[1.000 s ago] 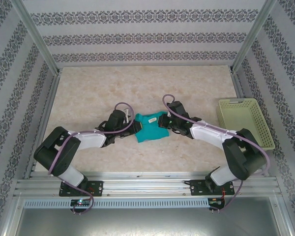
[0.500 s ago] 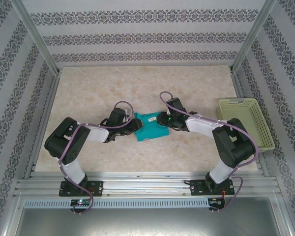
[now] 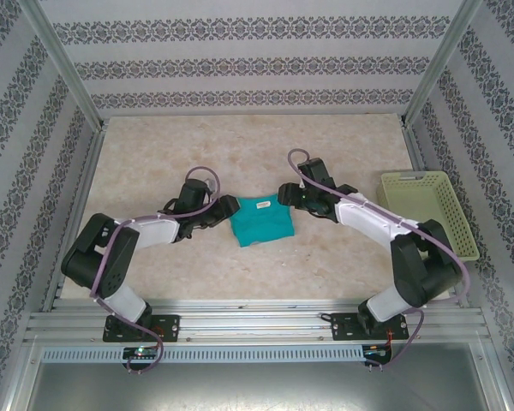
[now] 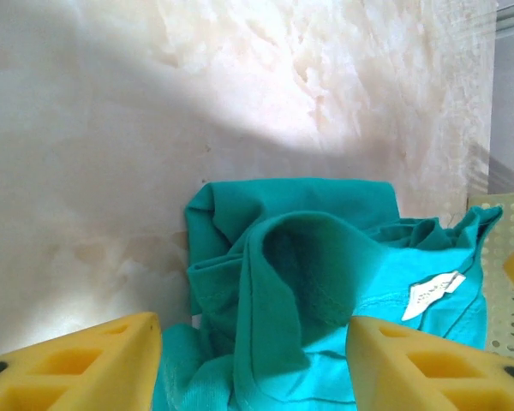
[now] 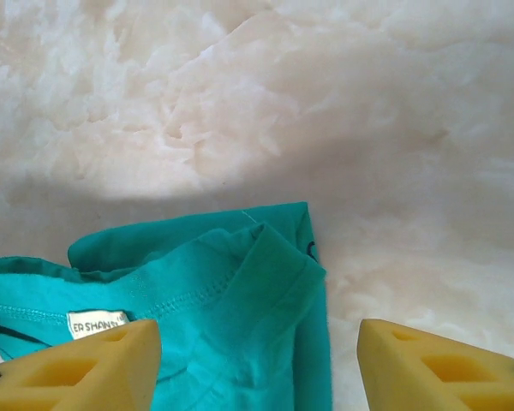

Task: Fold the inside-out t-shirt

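- The left gripper (image 3: 226, 208) has its jaws spread wide with nothing clamped. The inside-out t-shirt (image 3: 261, 221) lies bunched directly ahead, and its near edge reaches between the fingers (image 4: 77, 360).
- The right gripper (image 3: 284, 193) has its jaws wide and unloaded. The shirt's doubled edge lies just ahead, between its fingers.
- Bare table (image 3: 240, 145) extends beyond both grippers. The basket (image 3: 411, 177) sits well off the right gripper's outer side.

Teal-green t-shirt (image 3: 261, 224) with white tag (image 3: 268, 204), beige marbled table (image 3: 240, 145), yellow-green basket (image 3: 411, 176).
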Available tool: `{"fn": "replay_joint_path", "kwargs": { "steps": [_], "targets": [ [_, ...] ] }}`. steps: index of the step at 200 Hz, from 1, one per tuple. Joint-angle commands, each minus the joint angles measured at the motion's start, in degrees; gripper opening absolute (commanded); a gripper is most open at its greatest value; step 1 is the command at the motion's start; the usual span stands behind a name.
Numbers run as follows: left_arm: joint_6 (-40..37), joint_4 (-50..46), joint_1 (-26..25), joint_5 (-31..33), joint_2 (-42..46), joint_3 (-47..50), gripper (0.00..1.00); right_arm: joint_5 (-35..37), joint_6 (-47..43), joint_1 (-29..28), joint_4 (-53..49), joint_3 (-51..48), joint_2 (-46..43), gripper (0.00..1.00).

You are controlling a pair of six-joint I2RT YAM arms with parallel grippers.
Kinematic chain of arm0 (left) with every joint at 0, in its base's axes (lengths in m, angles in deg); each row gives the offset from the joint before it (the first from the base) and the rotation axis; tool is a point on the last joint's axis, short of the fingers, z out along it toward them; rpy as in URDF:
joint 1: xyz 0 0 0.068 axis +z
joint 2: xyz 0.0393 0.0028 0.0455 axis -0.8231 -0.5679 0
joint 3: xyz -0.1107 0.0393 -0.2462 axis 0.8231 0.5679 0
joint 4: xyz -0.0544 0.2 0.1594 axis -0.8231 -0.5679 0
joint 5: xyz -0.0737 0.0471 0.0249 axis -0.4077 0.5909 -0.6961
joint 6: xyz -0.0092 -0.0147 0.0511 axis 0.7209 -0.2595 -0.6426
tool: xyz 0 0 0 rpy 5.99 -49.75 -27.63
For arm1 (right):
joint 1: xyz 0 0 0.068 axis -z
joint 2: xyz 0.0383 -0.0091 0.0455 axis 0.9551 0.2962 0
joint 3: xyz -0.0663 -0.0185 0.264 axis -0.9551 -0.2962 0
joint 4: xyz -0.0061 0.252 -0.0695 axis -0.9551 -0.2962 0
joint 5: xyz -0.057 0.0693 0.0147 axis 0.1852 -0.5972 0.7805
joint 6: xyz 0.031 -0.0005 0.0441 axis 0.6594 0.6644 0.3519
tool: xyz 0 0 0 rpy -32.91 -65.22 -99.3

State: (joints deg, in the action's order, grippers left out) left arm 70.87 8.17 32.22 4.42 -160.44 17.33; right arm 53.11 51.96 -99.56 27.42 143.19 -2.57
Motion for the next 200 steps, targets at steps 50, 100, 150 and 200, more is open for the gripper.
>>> {"fn": "replay_joint_path", "kwargs": {
  "steps": [50, 100, 150, 200],
  "targets": [
    [-4.3, -10.9, -5.2, 9.6, 8.8, -2.9, 0.43, 5.2, -1.3, -8.7, -5.0, 2.3, -1.6, 0.59],
    [-2.7, -6.7, -4.8, 6.5, -2.8, -8.1, 0.31, 3.5, -1.7, -5.0, -1.4, 7.2, 10.6, 0.53],
    [-1.3, -5.9, -1.8, 4.9, -7.8, -9.2, 0.20, 1.5, -4.0, -1.7, -0.5, 10.2, 15.4, 0.57],
    [-2.2, -12.7, -1.9, 6.6, 3.4, -6.7, 0.42, 5.0, -7.1, -3.1, -5.3, 7.9, 6.1, 0.76]
  ]
}}
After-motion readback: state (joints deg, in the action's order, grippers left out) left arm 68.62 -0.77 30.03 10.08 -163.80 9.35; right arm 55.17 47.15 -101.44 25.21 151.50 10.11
